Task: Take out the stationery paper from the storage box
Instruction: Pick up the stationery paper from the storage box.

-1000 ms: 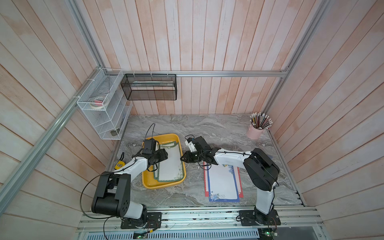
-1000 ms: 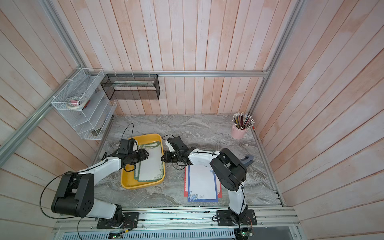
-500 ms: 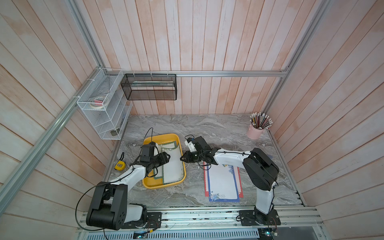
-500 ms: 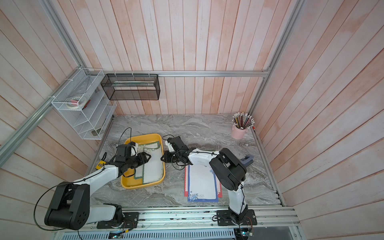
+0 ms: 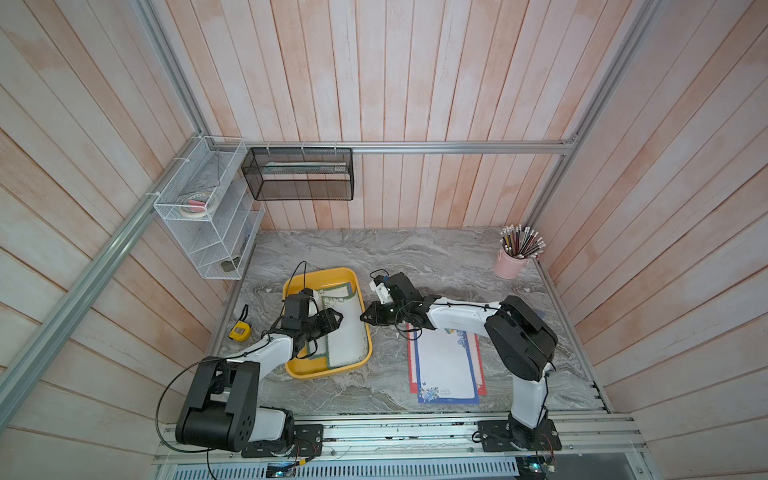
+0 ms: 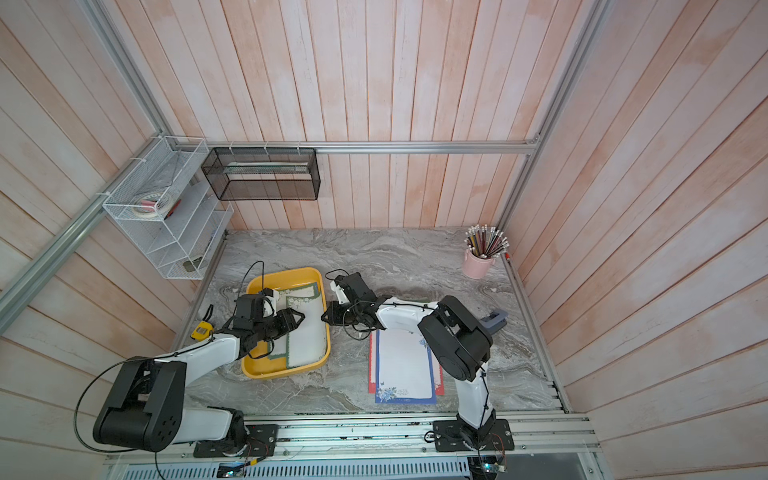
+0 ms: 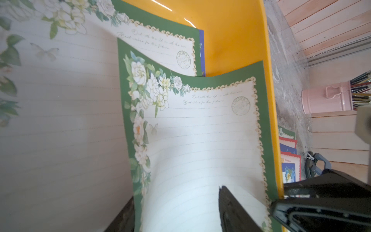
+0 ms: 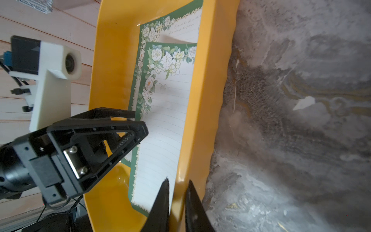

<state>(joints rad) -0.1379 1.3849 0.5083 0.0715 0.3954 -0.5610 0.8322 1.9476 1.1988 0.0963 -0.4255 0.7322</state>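
Note:
The storage box (image 5: pixel 320 272) (image 6: pixel 282 274) is a shallow yellow tray left of centre on the marble table. Green-bordered stationery paper (image 5: pixel 347 336) (image 6: pixel 307 336) lies in it. My left gripper (image 5: pixel 336 320) (image 6: pixel 300 318) (image 7: pixel 176 192) is low over the tray with its jaws open. The top sheet (image 7: pixel 200 140) bows up between its fingers. My right gripper (image 5: pixel 362 318) (image 6: pixel 324 318) (image 8: pixel 178 180) is shut on the tray's right wall (image 8: pixel 208 80), one finger inside beside the paper (image 8: pixel 168 112), the other outside. Blue- and red-bordered sheets (image 5: pixel 446 365) (image 6: pixel 403 365) lie on the table.
A pink pencil cup (image 5: pixel 512 266) stands at the back right. A yellow tape measure (image 5: pixel 240 331) lies left of the tray. On the walls hang a white wire rack (image 5: pixel 208 220) and a black mesh basket (image 5: pixel 299 174). A grey-blue object (image 6: pixel 494 320) sits behind the right arm.
My left gripper has slid slightly rightwards across the tray and its jaws have narrowed. The top green sheet has shifted right and bowed up. The right gripper has tightened on the tray wall.

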